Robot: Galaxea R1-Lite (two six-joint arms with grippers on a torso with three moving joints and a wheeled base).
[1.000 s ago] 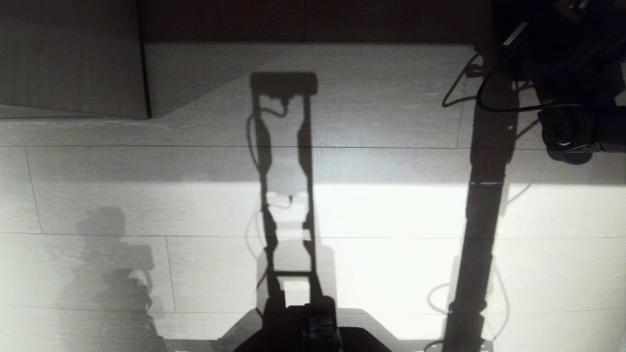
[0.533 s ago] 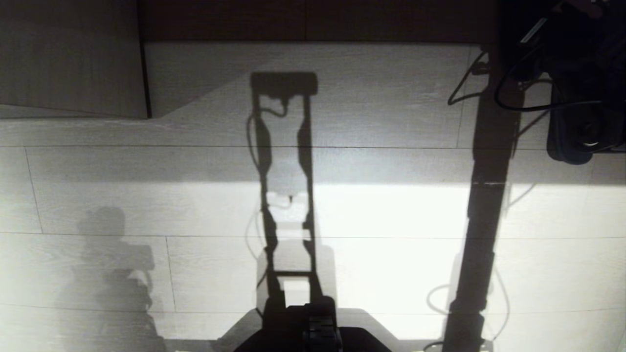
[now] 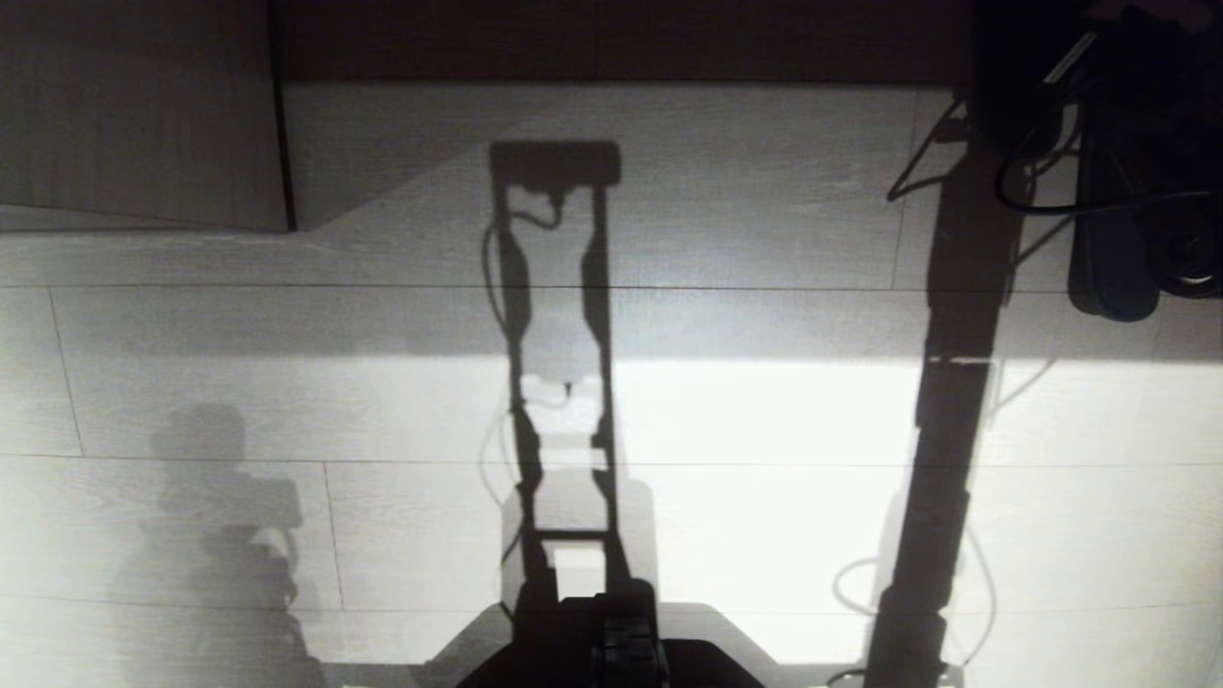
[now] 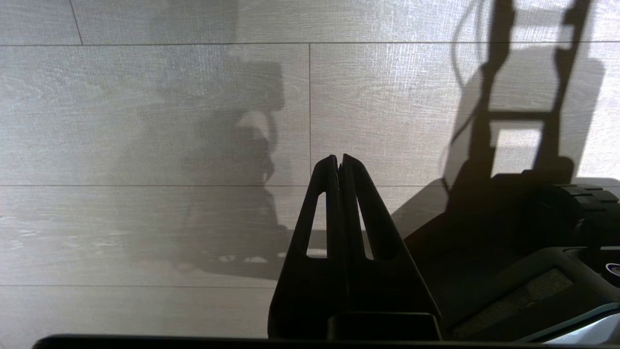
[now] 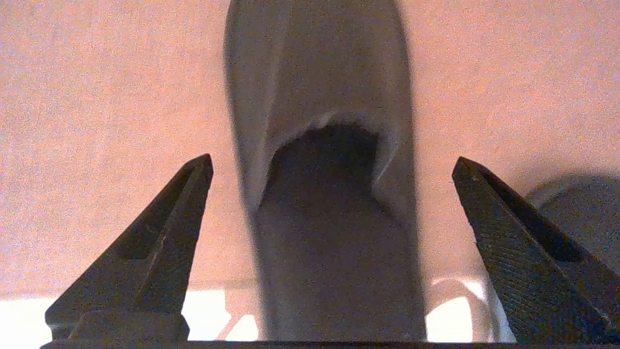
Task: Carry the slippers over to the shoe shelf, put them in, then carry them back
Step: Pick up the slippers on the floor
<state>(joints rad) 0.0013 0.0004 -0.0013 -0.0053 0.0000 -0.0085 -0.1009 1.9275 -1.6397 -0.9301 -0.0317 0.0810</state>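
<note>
One dark grey slipper (image 5: 329,97) lies flat, seen in the right wrist view between the fingers of my right gripper (image 5: 333,159). The gripper is open wide, both fingers well clear of the slipper's sides. A second slipper (image 5: 579,213) shows just beyond one finger. In the head view a slipper (image 3: 1113,268) lies on pale boards at the far right, under my dark right arm (image 3: 1099,86). The shoe shelf (image 3: 669,172) appears at the top as a grey-brown wood panel at the left and a dark brown strip. My left gripper (image 4: 339,158) hangs shut and empty over the floor.
Pale wood-look floor planks (image 3: 764,430) fill most of the head view, crossed by shadows of my arms and torso. My dark base (image 3: 611,650) sits at the near edge. Loose black cables (image 3: 917,162) hang off the right arm.
My right arm has moved toward the right edge of the head view, uncovering more of the slipper beneath it. The slipper, the left arm and the camera have stayed still.
</note>
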